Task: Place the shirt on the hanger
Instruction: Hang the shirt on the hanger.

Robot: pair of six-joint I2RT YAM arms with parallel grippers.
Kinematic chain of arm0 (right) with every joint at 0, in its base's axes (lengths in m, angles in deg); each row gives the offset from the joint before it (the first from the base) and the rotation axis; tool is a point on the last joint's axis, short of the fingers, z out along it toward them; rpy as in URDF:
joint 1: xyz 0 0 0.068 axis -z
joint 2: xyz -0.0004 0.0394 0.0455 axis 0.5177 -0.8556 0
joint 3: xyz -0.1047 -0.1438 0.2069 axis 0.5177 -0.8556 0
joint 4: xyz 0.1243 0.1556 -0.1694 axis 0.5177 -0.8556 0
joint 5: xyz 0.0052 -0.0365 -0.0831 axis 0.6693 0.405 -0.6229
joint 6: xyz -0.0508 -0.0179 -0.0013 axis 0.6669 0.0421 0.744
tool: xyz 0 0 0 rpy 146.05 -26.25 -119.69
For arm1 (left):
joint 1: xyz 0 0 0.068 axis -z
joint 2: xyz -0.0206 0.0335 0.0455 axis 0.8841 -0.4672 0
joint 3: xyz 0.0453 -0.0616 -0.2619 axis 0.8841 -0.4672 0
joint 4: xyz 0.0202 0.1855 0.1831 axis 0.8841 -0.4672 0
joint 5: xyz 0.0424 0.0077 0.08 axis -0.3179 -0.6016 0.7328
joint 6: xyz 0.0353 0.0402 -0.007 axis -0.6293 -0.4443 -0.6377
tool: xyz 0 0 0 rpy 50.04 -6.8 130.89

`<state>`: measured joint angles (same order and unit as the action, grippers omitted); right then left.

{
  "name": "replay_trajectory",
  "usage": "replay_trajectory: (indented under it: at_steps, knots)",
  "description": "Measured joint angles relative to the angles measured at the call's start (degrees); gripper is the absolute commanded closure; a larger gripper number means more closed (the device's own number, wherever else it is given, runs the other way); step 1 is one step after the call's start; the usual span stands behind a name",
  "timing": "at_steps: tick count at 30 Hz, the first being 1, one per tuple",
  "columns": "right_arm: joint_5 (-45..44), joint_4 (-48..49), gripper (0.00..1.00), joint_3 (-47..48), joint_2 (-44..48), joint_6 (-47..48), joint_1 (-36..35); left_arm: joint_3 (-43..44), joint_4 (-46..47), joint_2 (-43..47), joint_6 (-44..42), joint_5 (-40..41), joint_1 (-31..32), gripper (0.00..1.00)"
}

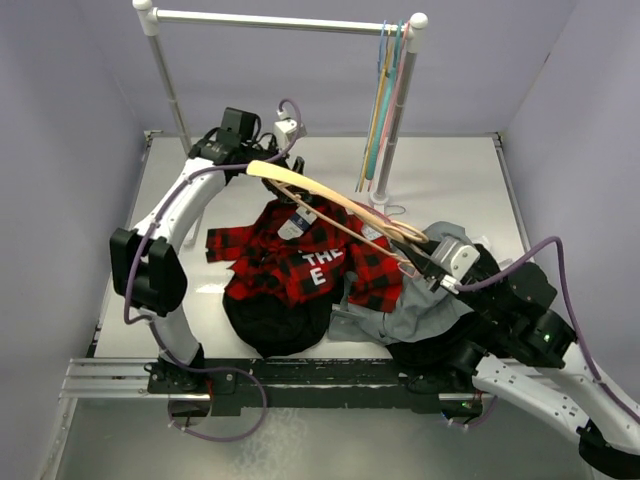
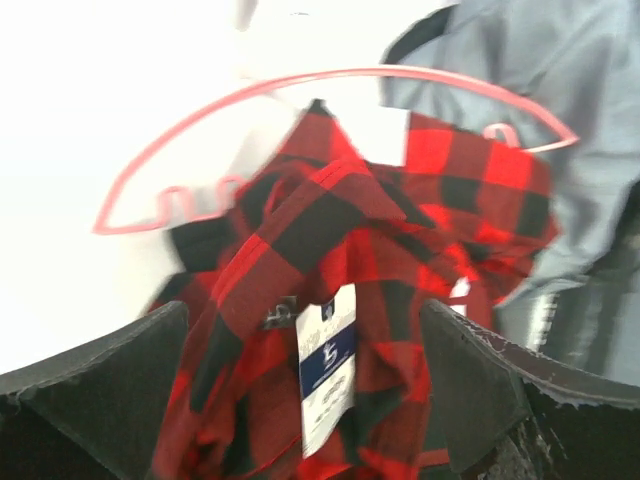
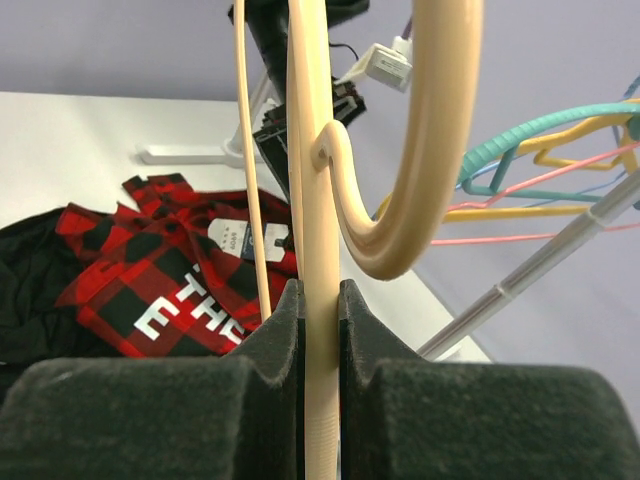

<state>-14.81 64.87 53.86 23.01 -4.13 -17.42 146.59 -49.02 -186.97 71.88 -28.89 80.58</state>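
Observation:
The red-and-black plaid shirt (image 1: pixel 300 262) lies crumpled on the table, white lettering up. Its white tag (image 2: pixel 328 365) shows in the left wrist view. The tan hanger (image 1: pixel 330 198) slants above the shirt's collar, its far end raised at the left. My right gripper (image 1: pixel 424 252) is shut on the hanger (image 3: pixel 320 200) beside its hook, pads (image 3: pixel 285 320) pressed on the stem. My left gripper (image 1: pixel 264 152) hovers by the hanger's raised end. Its jaws stand wide open over the shirt (image 2: pixel 330 250), touching no cloth.
A pink wavy hanger (image 2: pixel 330 82) lies on the table around the shirt's top. A grey garment (image 1: pixel 400 305) and a black garment (image 1: pixel 275 322) sit by the shirt at the near side. A white rail (image 1: pixel 280 20) at the back holds several coloured hangers (image 1: pixel 385 90).

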Motion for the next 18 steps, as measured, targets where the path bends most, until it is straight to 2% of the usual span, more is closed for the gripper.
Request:
replay_trajectory:
  at_steps: [3,7,12,15,18]
  knots:
    - [-0.74,1.73,1.00,-0.76,0.52,0.04,0.00,-0.92,-0.33,3.72,-6.25,7.58,-0.96,0.00]
    - [-1.01,3.87,1.00,-1.75,2.32,0.15,0.00,-6.73,0.68,12.07,-14.25,15.19,-4.09,0.00]
    - [-1.22,5.01,1.00,-2.29,3.48,0.31,0.00,-8.81,0.31,14.80,-18.10,15.39,-12.90,0.00]
    - [-1.22,5.33,1.00,-2.58,3.41,0.44,0.00,-9.86,-0.46,12.00,-19.21,13.84,-16.98,0.01]
    - [-1.18,5.51,1.00,-3.06,2.93,0.61,0.00,-10.23,-1.70,6.34,-19.32,12.66,-17.46,0.01]
